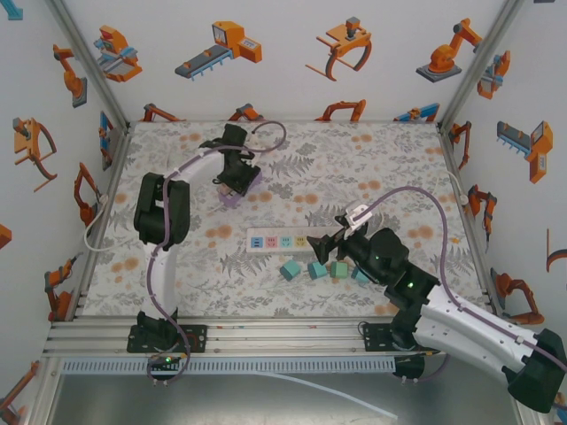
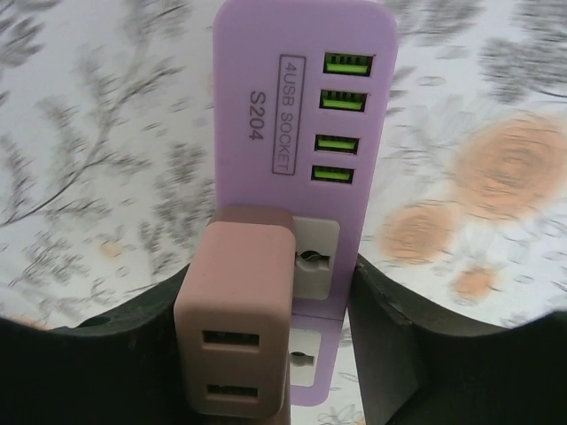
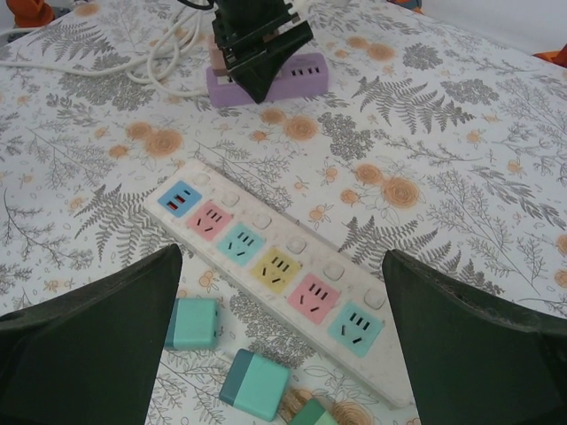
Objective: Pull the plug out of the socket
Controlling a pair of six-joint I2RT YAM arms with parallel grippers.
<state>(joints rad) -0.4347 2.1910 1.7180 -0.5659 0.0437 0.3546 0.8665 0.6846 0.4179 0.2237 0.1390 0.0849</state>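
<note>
As left wrist view is showing pink plug (image 2: 235, 328) in purple socket (image 2: 266, 88), left end effector (image 2: 270, 283) clamping that socket, right end effector (image 3: 282, 257) gaping empty near white power strip (image 3: 275, 266)

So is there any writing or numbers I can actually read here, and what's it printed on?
"4USB SOCKET": in a printed box on the purple socket strip.
"S204": right beside that box, on the same strip.
Pink plug: no lettering to be seen.
White power strip: no words that can be read.
Wall pictures: cartoon machines, no words.
</note>
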